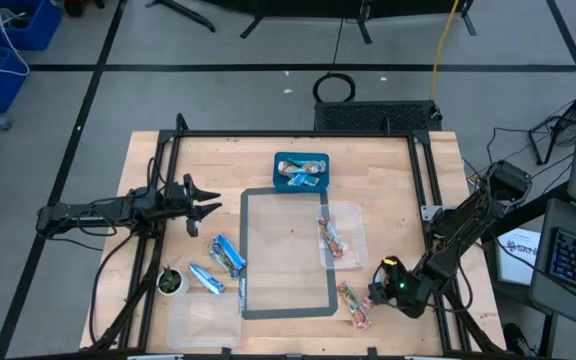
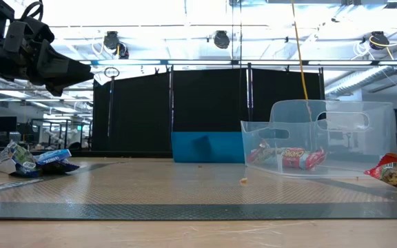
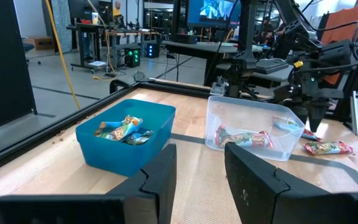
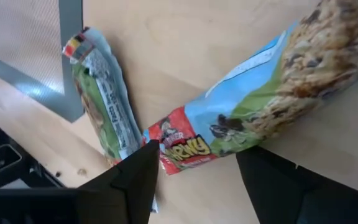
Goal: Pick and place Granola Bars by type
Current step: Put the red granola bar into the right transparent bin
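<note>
We see the right tool (image 4: 194,171), fingers apart, just above two crinkled red-patterned granola bars (image 4: 241,118) on the wooden counter (image 4: 185,43). Only overhead shows blue-wrapped bars (image 1: 226,255) beside the left tool (image 1: 206,200), also apart.

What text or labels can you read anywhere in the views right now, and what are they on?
"RNY": yellow letters on the red end of the granola bar under the right gripper; the word's start is hidden.
A line above it ends in "ER"; the rest is unreadable.
Print on the second bar is too blurred.
Nothing else is legible.
</note>
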### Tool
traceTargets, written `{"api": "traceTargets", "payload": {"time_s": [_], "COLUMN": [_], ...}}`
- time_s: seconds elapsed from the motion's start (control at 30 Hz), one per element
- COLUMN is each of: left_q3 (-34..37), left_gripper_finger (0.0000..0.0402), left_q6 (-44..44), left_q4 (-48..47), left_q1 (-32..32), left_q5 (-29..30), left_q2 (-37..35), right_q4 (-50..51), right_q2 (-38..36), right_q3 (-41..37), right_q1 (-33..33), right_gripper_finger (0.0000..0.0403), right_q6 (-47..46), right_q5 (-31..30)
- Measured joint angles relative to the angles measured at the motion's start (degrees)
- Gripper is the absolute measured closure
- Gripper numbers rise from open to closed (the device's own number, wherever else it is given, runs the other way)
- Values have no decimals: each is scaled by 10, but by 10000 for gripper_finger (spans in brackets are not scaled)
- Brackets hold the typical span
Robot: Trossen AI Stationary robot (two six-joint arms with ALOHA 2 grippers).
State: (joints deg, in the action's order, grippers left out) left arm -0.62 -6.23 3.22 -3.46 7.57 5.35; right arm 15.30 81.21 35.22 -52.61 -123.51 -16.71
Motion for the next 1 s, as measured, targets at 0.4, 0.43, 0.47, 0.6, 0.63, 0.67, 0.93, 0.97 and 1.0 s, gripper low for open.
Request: {"api": "traceTargets", "payload": {"time_s": [0.4,0.43,0.47,0.6,0.63,0.67,0.93,0.97,1.0], "left_q3": [0,0,0,0,0,0,0,0,0], "left_gripper_finger": [263,263,263,263,263,263,263,263,263], "left_q6": [0,0,0,0,0,0,0,0,0], "left_q4": [0,0,0,0,0,0,0,0,0], "left_q1": [0,0,0,0,0,0,0,0,0], "left_q5": [0,0,0,0,0,0,0,0,0], "left_q2": [0,0,0,0,0,0,0,0,0], "right_q4": [9,8,5,-7,-7,-7,-10,-12,-13], "right_q2": [0,0,-1,-1,-1,-1,0,0,0], "right_q3": [-63,-66,-69,-80,-81,-82,-86,-86,-86], "right_q1": [5,5,5,5,5,5,5,5,5], "right_gripper_finger": [195,196,199,234,247,262,391,391,390], "right_q6": [-48,-48,-47,-32,-29,-27,37,45,50], "right_q5": [-3,-2,-2,0,1,2,1,0,-2]}}
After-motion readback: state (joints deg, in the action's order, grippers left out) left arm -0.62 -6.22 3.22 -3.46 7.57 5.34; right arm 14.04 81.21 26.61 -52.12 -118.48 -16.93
